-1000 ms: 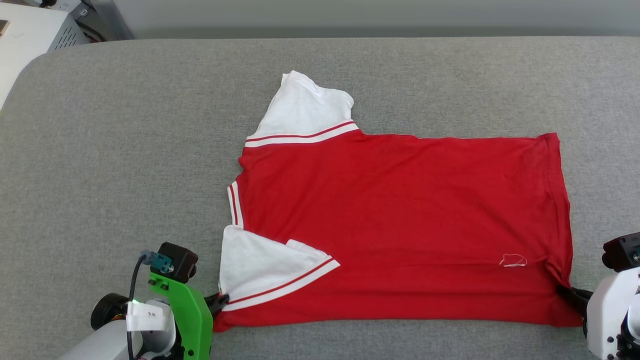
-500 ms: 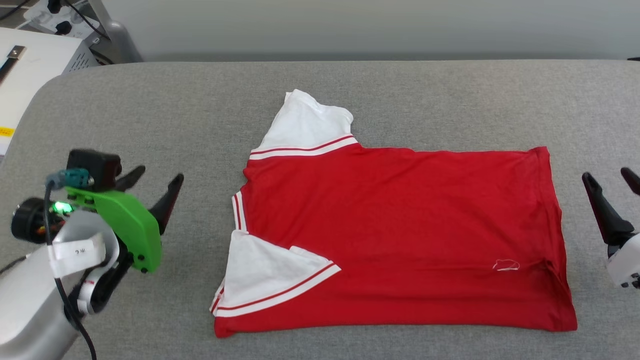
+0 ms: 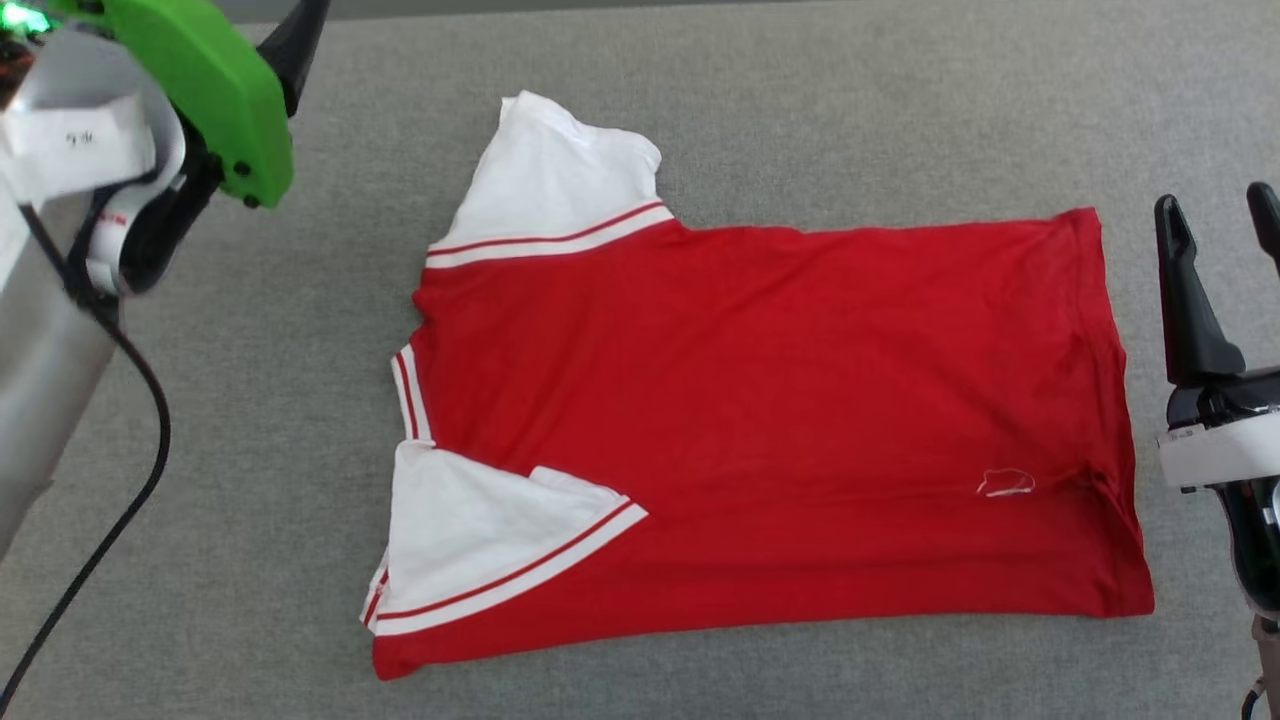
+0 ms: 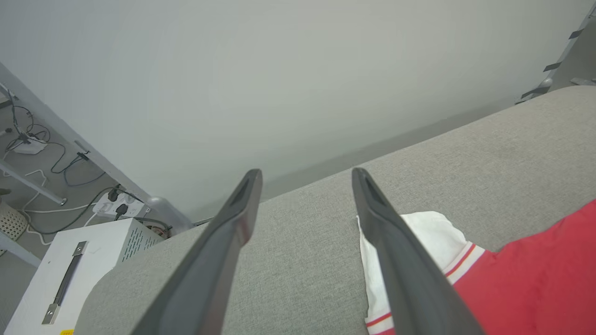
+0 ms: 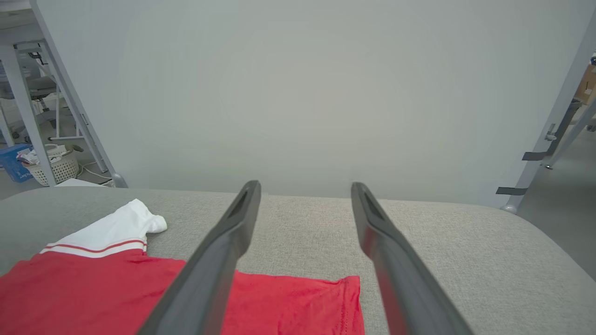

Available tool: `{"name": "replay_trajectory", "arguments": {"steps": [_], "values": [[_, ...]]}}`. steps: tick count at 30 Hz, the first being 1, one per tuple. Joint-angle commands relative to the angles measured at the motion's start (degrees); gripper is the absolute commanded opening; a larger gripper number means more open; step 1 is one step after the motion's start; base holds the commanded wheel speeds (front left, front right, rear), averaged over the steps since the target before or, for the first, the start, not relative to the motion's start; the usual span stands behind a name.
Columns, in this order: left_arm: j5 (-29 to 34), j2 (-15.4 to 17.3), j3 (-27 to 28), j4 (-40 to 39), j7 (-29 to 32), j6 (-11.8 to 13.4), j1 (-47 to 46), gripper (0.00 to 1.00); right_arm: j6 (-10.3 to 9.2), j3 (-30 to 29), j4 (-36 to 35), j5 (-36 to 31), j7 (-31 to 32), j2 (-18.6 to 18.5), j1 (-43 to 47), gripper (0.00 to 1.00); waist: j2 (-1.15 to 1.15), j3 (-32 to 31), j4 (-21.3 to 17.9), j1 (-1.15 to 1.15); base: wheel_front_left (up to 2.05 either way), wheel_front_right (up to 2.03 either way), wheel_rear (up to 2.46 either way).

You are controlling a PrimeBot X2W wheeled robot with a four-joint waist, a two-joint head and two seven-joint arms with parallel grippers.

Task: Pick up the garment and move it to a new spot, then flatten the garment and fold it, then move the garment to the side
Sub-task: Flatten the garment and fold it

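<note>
the left gripper [image 4: 306,171] has its two long dark fingers spread wide with nothing between them. in its wrist view they point over the bare grey fabric-covered surface [image 3: 800,110], and one finger crosses in front of the far white short sleeve [image 4: 428,232]. in the head view this arm sits at the upper left, carrying a bright green plastic bracket [image 3: 215,90] and a black cable [image 3: 130,480], apart from the shirt. the right gripper [image 5: 305,183] is likewise spread and empty. in the head view it stands at the right edge, just beside the hem with a gap of grey between them.

the garment [image 3: 760,400], a red soft t-shirt with white sleeves, lies flat on the grey surface, neckline toward the robot's left and hem toward its right. the far sleeve sticks out past the body. the near white sleeve [image 3: 470,530] is folded inward over the red front, its striped trim running diagonally. a small white mark [image 3: 1005,484] sits near the hem, beside a few wrinkles at the near right corner. past the surface's edge, the left wrist view shows a white metal box with a handle [image 4: 70,265] and a pale grey wall [image 4: 279,70].
</note>
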Motion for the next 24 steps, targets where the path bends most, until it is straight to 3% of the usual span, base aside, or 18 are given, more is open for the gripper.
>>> {"name": "replay_trajectory", "arguments": {"steps": [1,7,14,24], "values": [[-0.5,-1.3,-0.8,1.5,2.7,-1.1,-3.0,1.0,-0.05,0.2,-0.6,-0.4,-0.7,0.3,-1.3,1.0,0.0,6.3,-3.7,0.0,0.0,0.0,0.0],[-4.4,-4.9,-3.5,9.1,18.2,-5.1,-13.9,1.0,-0.05,1.6,-1.5,-1.3,-2.0,0.4,-3.5,1.0,0.0,11.7,-6.1,0.0,0.0,0.0,0.0],[-5.2,-6.9,-7.8,16.9,31.2,-6.8,-20.6,1.0,-0.05,3.6,-0.6,-1.9,-3.4,-0.1,-6.6,1.0,0.0,16.4,-8.9,0.0,0.0,0.0,0.0],[-6.1,-6.7,-11.5,22.5,34.4,-8.1,-18.7,1.0,-0.05,4.6,2.8,-1.9,-5.4,-0.2,-8.4,1.0,0.0,18.0,-10.5,0.0,0.0,0.0,0.0]]}}
